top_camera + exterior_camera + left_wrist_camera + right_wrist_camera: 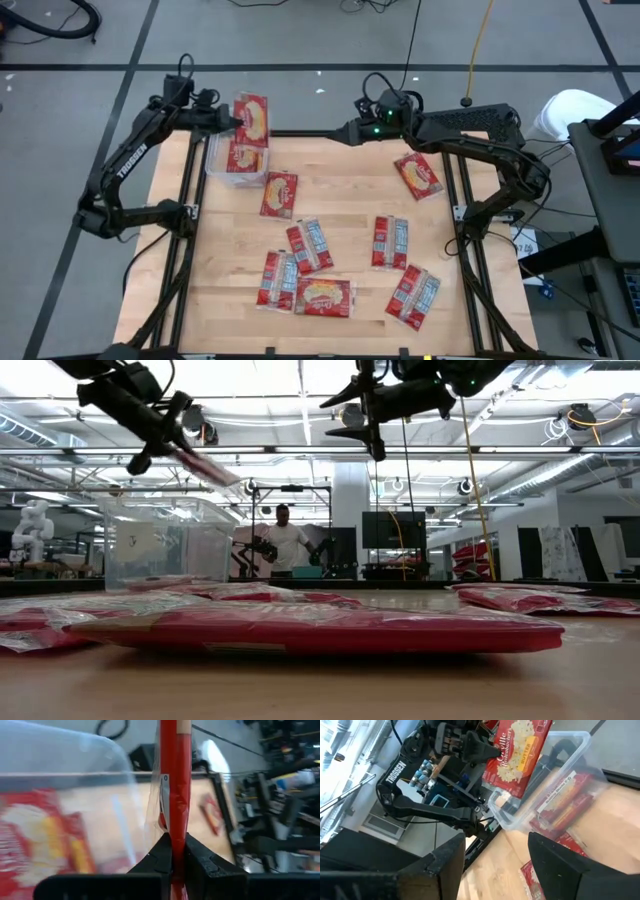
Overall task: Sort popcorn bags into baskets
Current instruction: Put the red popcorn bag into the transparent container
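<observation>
Left gripper (232, 122) pinched a popcorn bag (251, 118) over the tub (237, 160) at eleven o'clock, right gripper (345, 131) gaped empty; dropped off-centre, that bag could catch the rim.

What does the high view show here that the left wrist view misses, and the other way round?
Only the high view shows the loose popcorn bags scattered over the table, and the right gripper, open and empty, raised near the table's far edge. Only the left wrist view shows the left gripper shut on the edge of the held bag, seen edge-on. Both show that bag above the clear basket, which already has a bag inside.
</observation>
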Controlling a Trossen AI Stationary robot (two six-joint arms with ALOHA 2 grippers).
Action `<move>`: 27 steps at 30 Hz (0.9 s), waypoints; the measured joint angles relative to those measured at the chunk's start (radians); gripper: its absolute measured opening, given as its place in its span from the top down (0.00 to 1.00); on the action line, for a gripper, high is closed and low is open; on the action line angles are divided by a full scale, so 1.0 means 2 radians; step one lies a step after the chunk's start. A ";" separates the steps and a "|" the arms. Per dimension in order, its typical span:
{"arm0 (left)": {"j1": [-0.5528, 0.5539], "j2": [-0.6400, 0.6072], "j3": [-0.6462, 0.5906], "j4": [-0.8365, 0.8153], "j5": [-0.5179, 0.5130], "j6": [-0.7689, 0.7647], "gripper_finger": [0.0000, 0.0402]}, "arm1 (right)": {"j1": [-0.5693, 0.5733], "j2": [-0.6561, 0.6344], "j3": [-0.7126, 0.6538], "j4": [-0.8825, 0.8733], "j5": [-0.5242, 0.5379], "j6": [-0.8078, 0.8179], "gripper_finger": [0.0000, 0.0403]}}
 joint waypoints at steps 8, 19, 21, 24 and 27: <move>0.008 0.020 0.000 -0.105 -0.085 0.101 0.93 | -0.015 0.000 0.000 0.000 0.000 -0.002 0.48; -0.014 0.094 0.000 -0.108 -0.137 0.108 0.92 | -0.017 0.000 0.000 0.001 0.001 -0.007 0.48; -0.019 0.104 0.000 -0.109 -0.148 0.108 0.92 | -0.016 0.000 0.000 0.001 0.001 -0.005 0.48; -0.025 0.112 0.000 -0.110 -0.163 0.103 0.91 | -0.016 0.000 0.000 0.000 0.000 0.001 0.48; -0.028 0.118 0.000 -0.112 -0.171 0.088 0.86 | -0.016 0.000 0.000 0.001 0.000 0.002 0.48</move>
